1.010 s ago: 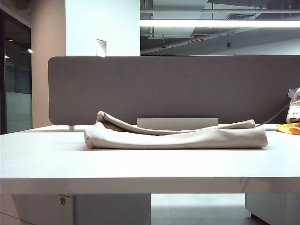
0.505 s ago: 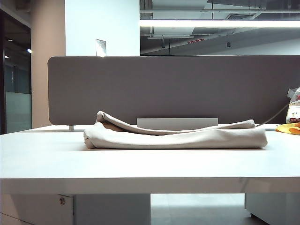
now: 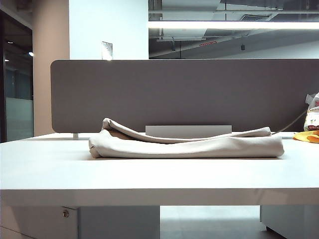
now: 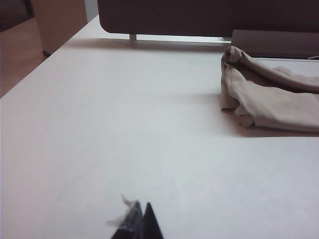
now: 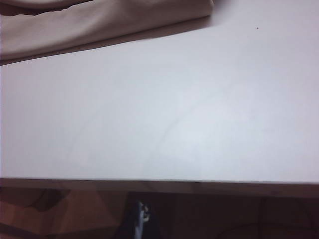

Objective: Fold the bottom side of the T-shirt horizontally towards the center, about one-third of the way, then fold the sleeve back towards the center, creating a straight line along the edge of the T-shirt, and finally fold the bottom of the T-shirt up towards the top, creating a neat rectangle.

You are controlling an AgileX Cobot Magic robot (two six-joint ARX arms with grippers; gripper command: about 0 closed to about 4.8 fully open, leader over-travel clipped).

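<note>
Hovering low over table (image 4: 99,124), left pincer (image 4: 141,224) closed, empty; right pincer (image 5: 141,219) closed off table edge, clear of T-shirt (image 3: 187,145).

The T-shirt (image 3: 187,146) is soft, matt beige cloth, creased and wrinkly. The table (image 3: 149,174) beneath is smooth white laminate with a faint sheen. The divider (image 3: 184,94) behind looks like matt grey felt.
</note>
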